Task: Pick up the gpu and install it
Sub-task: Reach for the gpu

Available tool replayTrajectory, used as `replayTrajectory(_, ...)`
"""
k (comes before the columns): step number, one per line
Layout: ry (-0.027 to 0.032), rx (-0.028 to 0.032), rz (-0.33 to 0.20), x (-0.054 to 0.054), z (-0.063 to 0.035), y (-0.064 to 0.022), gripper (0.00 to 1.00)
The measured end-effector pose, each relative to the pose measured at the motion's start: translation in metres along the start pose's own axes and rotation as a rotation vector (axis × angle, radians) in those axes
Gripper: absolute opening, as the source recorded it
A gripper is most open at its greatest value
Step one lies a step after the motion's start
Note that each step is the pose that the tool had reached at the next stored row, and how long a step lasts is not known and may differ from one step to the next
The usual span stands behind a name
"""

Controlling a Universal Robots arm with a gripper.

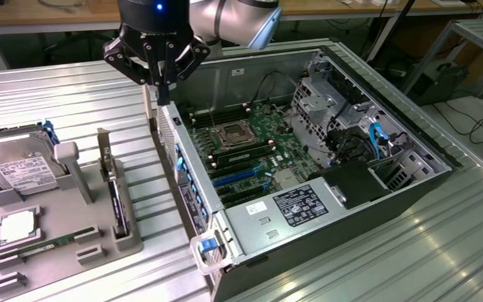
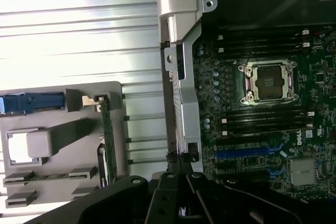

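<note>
The gripper (image 1: 164,94) is clenched, its fingers pressed together with nothing held between them, and is poised over the rear wall of the open computer case (image 1: 326,258). In the wrist view the gripper (image 2: 179,174) is seen just beside that same silver wall. The gpu (image 1: 112,189) is stood on edge in a slot of the grey holder (image 1: 57,207), at the exterior view's left of the case and clear of the gripper; the card is untouched. From the wrist it is seen edge-on (image 2: 107,135).

A white label is carried by the hard drive (image 1: 19,165) and a black one by the power supply (image 1: 302,207) (printing on both too small to be read). A white mark, possibly DELL, is printed on the motherboard (image 2: 252,129) near the processor socket (image 2: 269,81). Blue cables (image 1: 376,141) are shown by the exterior view.
</note>
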State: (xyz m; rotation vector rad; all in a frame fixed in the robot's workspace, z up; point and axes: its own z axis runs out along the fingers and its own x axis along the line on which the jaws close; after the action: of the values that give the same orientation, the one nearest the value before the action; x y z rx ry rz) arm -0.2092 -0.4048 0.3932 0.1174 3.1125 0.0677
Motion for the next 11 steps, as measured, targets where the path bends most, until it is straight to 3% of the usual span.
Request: replayTrajectory(11,0.0001,0.0001,0.000,0.0096,-0.0003,-0.0012,0.11)
